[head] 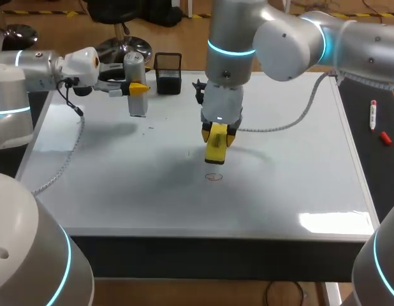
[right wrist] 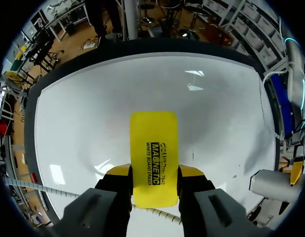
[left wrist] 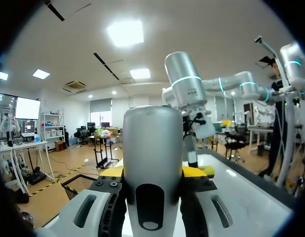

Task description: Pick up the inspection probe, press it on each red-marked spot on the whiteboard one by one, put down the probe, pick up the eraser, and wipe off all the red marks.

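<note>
The inspection probe [head: 134,67], a grey cylinder, hangs upright over the whiteboard's [head: 292,178] far left corner, with my left gripper [head: 138,88] shut on it. In the left wrist view the probe [left wrist: 152,143] fills the space between the fingers of that gripper [left wrist: 152,173]. My right gripper [head: 217,134] is shut on the yellow eraser [head: 215,148], which points down over the board's middle. A faint red oval mark [head: 213,176] lies on the board just in front of the eraser. The right wrist view shows the eraser [right wrist: 153,153] held in the gripper [right wrist: 154,173] above bare white board.
A black mesh pen holder [head: 168,73] stands at the board's far edge. A grey cable [head: 280,124] hangs in the air from the right gripper up to the right arm. A red marker [head: 373,115] and its cap [head: 386,137] lie on the dark strip at the right.
</note>
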You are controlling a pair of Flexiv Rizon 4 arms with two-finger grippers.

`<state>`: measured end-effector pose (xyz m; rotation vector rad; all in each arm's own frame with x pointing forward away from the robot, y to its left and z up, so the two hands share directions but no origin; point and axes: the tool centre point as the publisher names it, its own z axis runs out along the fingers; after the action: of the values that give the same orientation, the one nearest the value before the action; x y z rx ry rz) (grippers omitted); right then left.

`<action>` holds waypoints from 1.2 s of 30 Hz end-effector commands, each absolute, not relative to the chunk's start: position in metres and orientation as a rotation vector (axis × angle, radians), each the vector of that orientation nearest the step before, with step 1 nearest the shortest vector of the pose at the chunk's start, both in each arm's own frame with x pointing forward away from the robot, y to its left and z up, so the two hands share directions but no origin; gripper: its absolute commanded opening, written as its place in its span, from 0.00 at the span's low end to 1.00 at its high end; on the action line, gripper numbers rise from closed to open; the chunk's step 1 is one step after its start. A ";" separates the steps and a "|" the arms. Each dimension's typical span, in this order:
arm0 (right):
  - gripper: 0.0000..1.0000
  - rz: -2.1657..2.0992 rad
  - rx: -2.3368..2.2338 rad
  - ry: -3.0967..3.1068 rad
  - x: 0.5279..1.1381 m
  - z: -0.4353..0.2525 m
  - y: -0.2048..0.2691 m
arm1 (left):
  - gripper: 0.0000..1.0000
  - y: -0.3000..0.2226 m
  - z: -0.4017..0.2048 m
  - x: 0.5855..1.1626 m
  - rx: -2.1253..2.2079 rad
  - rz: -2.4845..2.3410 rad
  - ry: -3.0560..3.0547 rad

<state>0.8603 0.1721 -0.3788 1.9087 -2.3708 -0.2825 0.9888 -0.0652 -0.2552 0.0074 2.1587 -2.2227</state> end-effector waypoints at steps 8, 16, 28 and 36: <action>0.00 -0.325 1.993 -2.283 0.833 -0.406 0.199 | 0.00 -0.066 -0.254 0.988 0.005 -2.219 2.158; 0.00 -0.295 2.023 -2.254 0.812 -0.413 0.215 | 0.00 -0.066 -0.254 0.988 0.005 -2.219 2.158; 0.00 -0.310 2.025 -2.222 0.805 -0.427 0.217 | 0.00 -0.066 -0.254 0.988 0.005 -2.219 2.158; 0.00 -0.318 2.016 -2.207 0.805 -0.434 0.216 | 0.00 -0.066 -0.254 0.988 0.005 -2.219 2.158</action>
<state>0.8027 0.2147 -0.4312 2.0166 -2.2142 -0.3236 0.9888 -0.0652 -0.2552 0.0074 2.1587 -2.2228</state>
